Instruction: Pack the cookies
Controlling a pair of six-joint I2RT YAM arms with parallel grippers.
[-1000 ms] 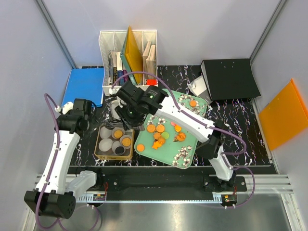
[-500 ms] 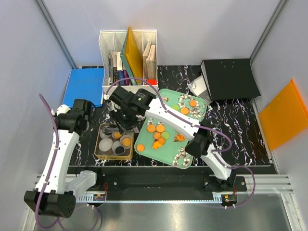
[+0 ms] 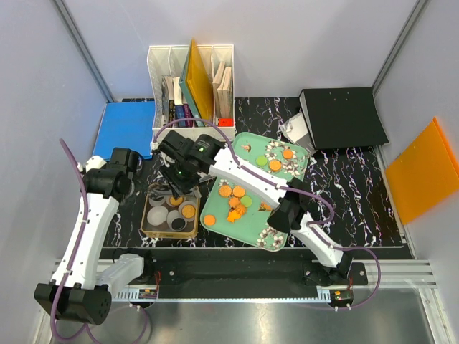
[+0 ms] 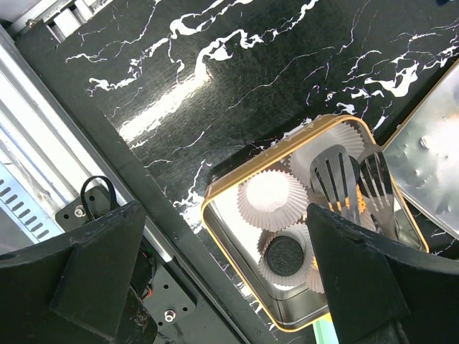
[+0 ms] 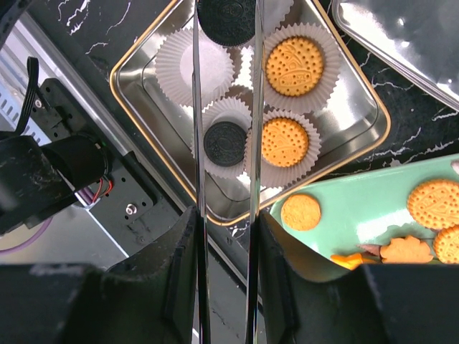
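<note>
Right wrist view: the right gripper (image 5: pixel 224 215) is closed narrowly on a pair of thin metal tongs (image 5: pixel 195 143), whose two blades run straight up toward 12 o'clock. At the top edge a black round cookie (image 5: pixel 229 11) sits between the blade tips. The frame cuts it off, so it may be pinched or merely lying below them.

Under the blades lies a square gold-rimmed metal tin (image 5: pixel 373 107) lined with white pleated paper cups (image 5: pixel 186 66). Two cups hold orange cookies and one holds a black one. The tin's rim at 4 o'clock lies just beside the edge of a mint-green tray (image 5: pixel 358 201), where more cookies (image 5: pixel 301 211) lie loose. A shiny metal sheet (image 5: pixel 401 36) at 1 o'clock runs out of frame, and what it is cannot be told.

From the left wrist, the left gripper (image 4: pixel 224 215) has its fingers spread wide, holding nothing. It is apart from the tin, with a strip of black marbled tabletop (image 4: pixel 215 86) between them.

From above, the right arm covers the tin's far side and a band across the tray's middle. A broad stretch of bare marble lies at 3 o'clock of the tray. The back is crowded by a white file rack (image 3: pixel 190 64), a blue folder (image 3: pixel 129 127) and a black binder (image 3: pixel 343 117).
</note>
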